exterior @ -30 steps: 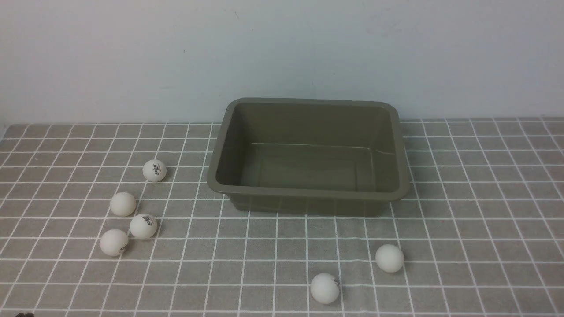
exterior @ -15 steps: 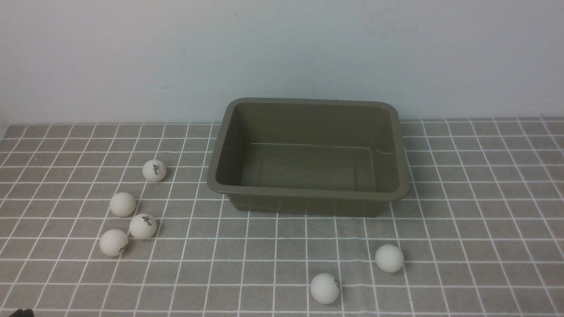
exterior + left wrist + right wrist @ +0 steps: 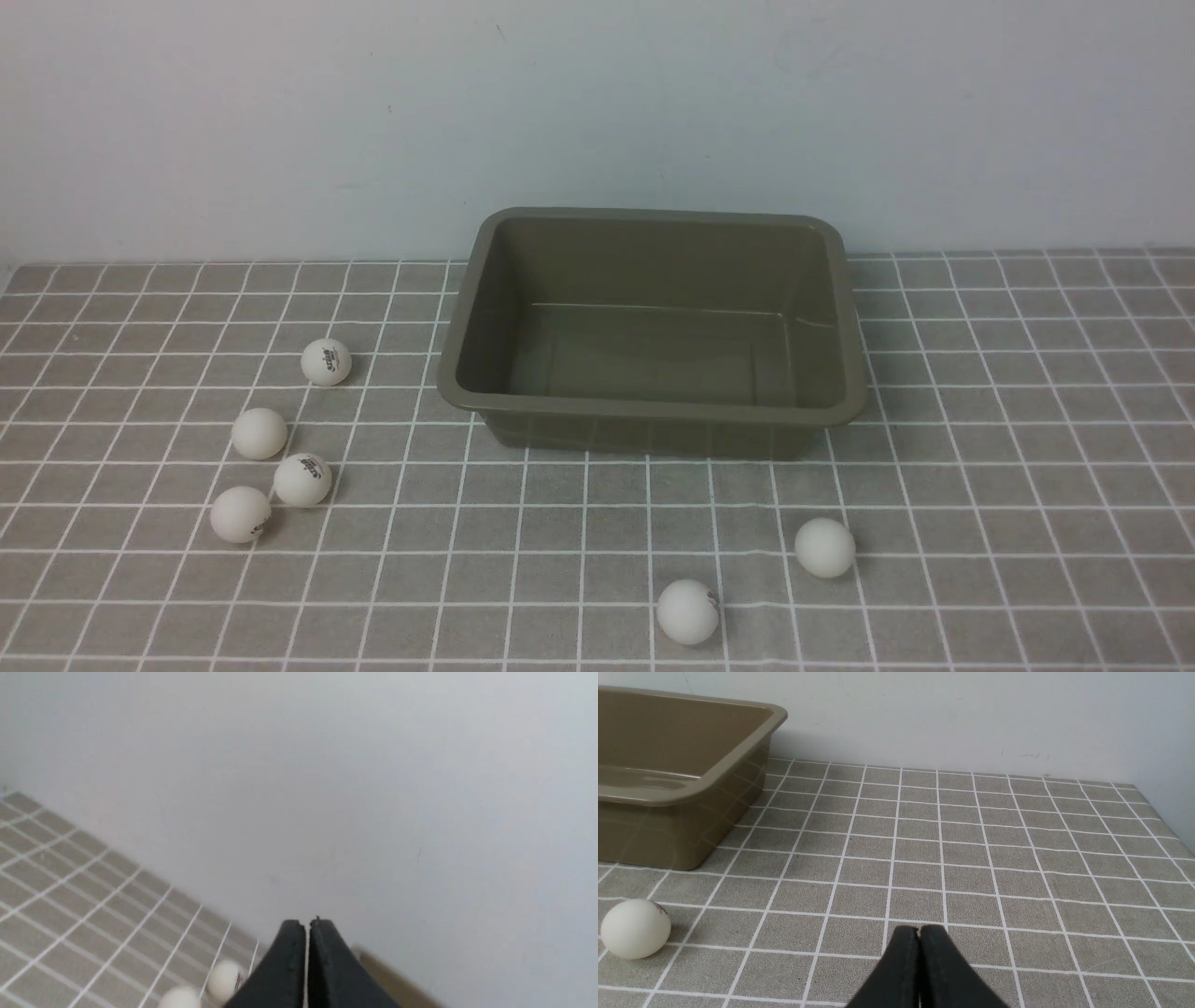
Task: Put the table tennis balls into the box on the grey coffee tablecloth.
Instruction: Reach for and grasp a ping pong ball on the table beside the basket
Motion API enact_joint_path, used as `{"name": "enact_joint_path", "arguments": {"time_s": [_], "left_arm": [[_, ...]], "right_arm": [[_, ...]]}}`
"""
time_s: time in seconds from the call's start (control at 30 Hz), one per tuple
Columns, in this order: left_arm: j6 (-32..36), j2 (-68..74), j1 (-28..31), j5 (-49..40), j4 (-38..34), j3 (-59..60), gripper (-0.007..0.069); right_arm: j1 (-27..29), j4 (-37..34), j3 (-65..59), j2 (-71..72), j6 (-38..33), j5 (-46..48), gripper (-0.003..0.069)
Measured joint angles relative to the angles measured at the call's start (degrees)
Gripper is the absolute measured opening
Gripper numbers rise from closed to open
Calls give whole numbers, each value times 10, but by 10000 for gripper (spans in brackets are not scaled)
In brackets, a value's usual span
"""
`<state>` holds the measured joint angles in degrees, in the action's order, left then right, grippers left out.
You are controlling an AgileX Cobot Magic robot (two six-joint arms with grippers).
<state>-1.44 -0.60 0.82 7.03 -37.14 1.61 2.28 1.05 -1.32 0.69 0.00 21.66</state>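
The olive-brown box stands empty at the middle back of the grey checked tablecloth. Six white balls lie on the cloth: a group left of the box and two in front of it. Neither gripper shows in the front view. My left gripper is shut and empty, raised, with two blurred balls below it. My right gripper is shut and empty, low over the cloth, with one ball and the box off to one side.
A pale wall rises right behind the box. In the right wrist view the cloth ends at a wall corner.
A small dark tip at the bottom left corner of the front view has slid out of sight. The balls and the box have not moved.
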Motion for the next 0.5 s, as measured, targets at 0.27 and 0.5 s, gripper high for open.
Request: {"name": "enact_joint_path", "arguments": {"time_s": [0.27,0.5], "left_arm": [[-15,18,0,-25,16,-74,-5],[19,230,0,-315,112,-305,-5]], "right_arm": [[0,0,0,0,0,0,-14],[0,9,0,0,0,0,-14]]}}
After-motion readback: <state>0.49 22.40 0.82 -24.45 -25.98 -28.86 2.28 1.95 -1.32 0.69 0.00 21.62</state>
